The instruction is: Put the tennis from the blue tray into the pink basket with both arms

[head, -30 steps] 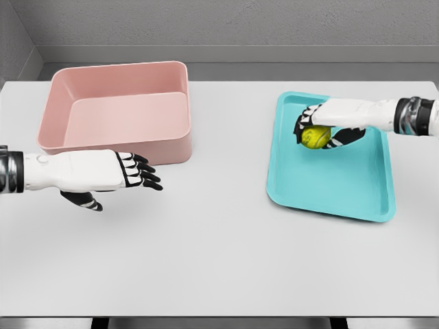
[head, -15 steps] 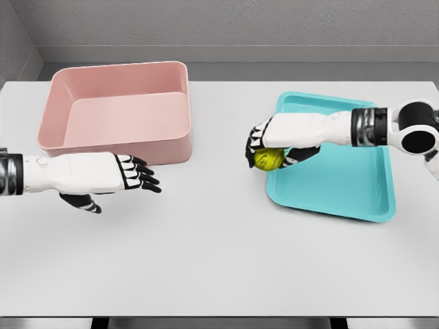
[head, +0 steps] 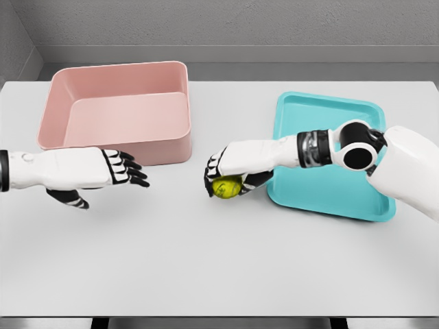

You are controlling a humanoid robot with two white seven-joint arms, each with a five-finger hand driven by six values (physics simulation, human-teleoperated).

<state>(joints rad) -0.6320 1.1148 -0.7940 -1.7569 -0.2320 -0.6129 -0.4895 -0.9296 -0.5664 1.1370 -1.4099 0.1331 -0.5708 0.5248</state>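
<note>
White table (head: 219,260): right hand (head: 230,171) at centre frame, curled around the ball (head: 226,187), left of the tray (head: 343,195). Left hand (head: 103,170), fingers spread, empty, below the upper-left basket (head: 116,113).

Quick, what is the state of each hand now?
Left hand: open, holding nothing.
Right hand: closed on the tennis ball.
</note>
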